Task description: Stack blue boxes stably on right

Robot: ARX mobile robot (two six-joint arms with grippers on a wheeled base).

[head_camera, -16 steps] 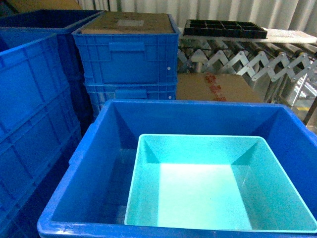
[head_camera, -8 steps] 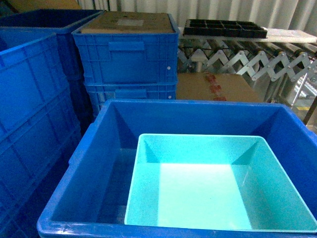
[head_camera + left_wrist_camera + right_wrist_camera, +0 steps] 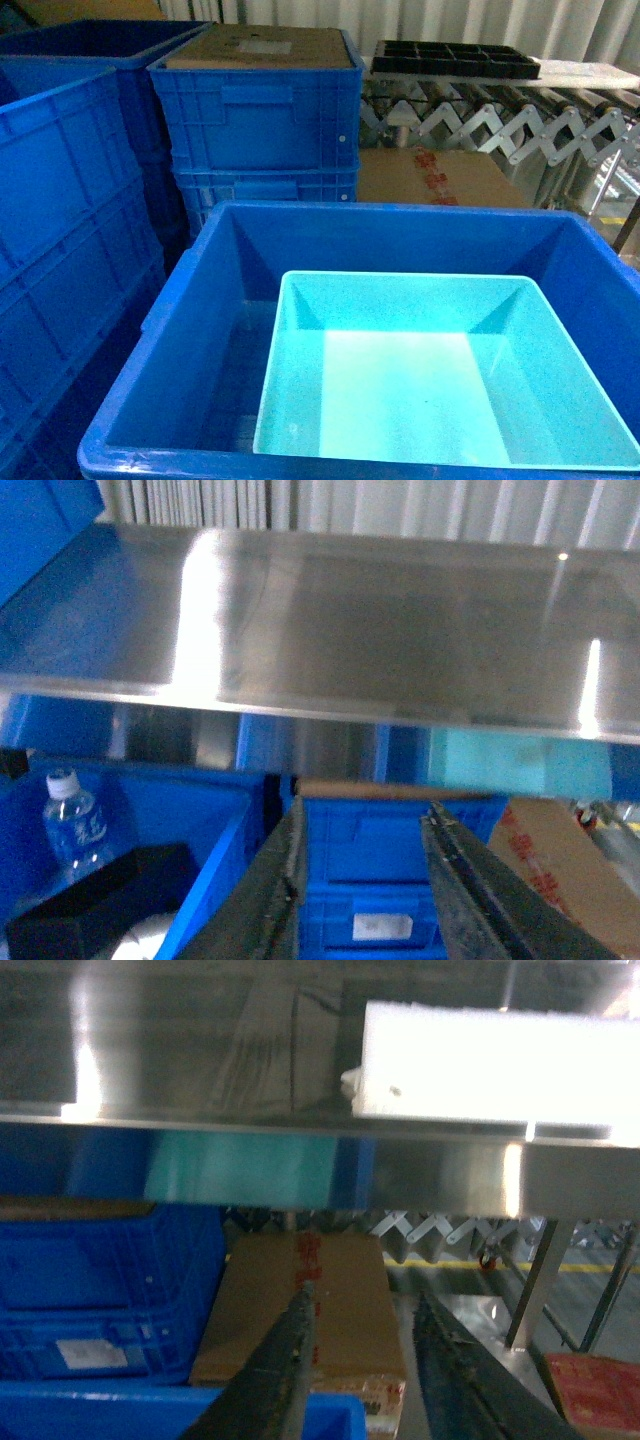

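Head view alone shows turquoise tub [image 3: 430,380] nested in royal-blue tub [image 3: 230,300]; wrist views show both pincers spread.

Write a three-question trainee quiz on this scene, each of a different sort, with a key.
1. True or false: the turquoise tub sits inside the royal-blue tub.
2. What lies on top of the ribbed crate stack? A) cardboard sheet B) water bottle C) black tray
3. Fill in: the left gripper and right gripper each hold ____.

Key: 1 true; 2 A, the cardboard sheet; 3 nothing, both are open.
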